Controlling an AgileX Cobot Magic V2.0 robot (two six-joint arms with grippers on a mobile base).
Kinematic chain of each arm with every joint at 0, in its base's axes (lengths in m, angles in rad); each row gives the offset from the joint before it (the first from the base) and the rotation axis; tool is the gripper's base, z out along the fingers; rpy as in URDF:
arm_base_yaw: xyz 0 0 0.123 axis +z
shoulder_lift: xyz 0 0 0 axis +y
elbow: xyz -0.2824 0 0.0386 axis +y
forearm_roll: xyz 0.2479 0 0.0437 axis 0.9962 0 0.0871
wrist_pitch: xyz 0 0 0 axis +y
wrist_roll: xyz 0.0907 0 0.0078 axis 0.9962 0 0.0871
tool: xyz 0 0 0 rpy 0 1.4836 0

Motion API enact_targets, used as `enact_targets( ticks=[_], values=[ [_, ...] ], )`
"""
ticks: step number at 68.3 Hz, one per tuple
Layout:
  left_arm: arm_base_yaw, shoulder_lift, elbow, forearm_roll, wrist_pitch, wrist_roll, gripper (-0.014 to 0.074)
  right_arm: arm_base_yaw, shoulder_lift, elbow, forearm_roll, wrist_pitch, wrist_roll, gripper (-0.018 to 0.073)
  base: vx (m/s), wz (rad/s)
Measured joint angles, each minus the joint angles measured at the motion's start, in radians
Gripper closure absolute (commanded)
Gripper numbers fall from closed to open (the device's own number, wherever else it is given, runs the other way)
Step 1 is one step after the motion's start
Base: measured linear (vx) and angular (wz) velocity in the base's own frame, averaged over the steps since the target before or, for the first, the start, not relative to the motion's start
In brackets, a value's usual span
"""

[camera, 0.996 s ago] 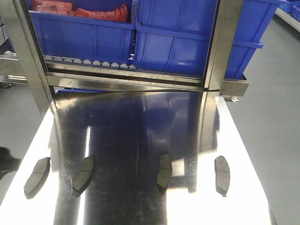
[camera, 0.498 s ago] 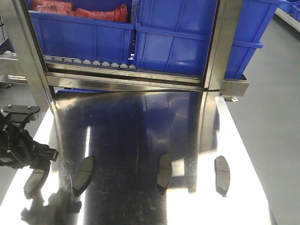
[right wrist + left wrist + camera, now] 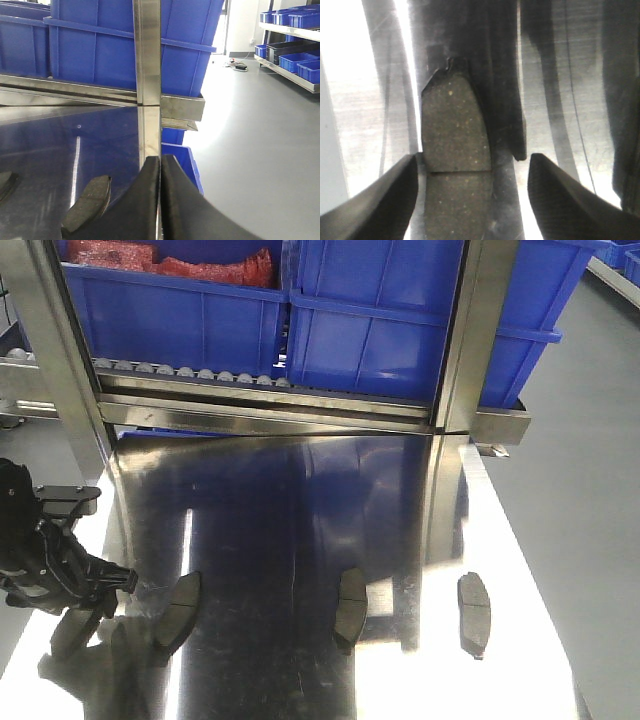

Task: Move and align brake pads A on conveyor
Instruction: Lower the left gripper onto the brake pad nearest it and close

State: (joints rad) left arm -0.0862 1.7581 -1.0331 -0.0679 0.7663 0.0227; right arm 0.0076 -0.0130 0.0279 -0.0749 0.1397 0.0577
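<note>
Left wrist: jaws (spread) straddle brake pad (image 3: 455, 150).

brake pads (image 3: 352, 605) row on tabletop (image 3: 280, 510) | left tool (image 3: 470, 195) over leftmost pad (image 3: 455, 150) | bins (image 3: 380, 320) behind

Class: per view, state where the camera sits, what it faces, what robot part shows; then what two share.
Front: above shiny steel tabletop, facing forward-down toward blue plastic bins; left end effector shows.
Left wrist: looking down through that open end effector at a grey-brown brake pad.
Right wrist: low, facing bins; shut right end effector shows.
Shared: that pad, front and left wrist.
</note>
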Motion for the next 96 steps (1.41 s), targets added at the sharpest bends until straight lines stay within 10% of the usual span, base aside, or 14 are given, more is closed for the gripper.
enact_targets(
  ticks=[68,89,96],
  values=[
    [0.000,0.045,-0.015,0.006,0.000,-0.029,0.0192,0.000,0.000,0.000,0.000,0.000,0.000,0.0571,0.00,0.00],
    [0.000,0.046,-0.017,0.028,0.004,-0.023,0.0605,0.000,0.000,0.000,0.000,0.000,0.000,0.0571,0.00,0.00],
    [0.000,0.041,-0.015,0.028,-0.001,-0.023,0.0604,0.000,0.000,0.000,0.000,0.000,0.000,0.0571,0.00,0.00]
  ],
)
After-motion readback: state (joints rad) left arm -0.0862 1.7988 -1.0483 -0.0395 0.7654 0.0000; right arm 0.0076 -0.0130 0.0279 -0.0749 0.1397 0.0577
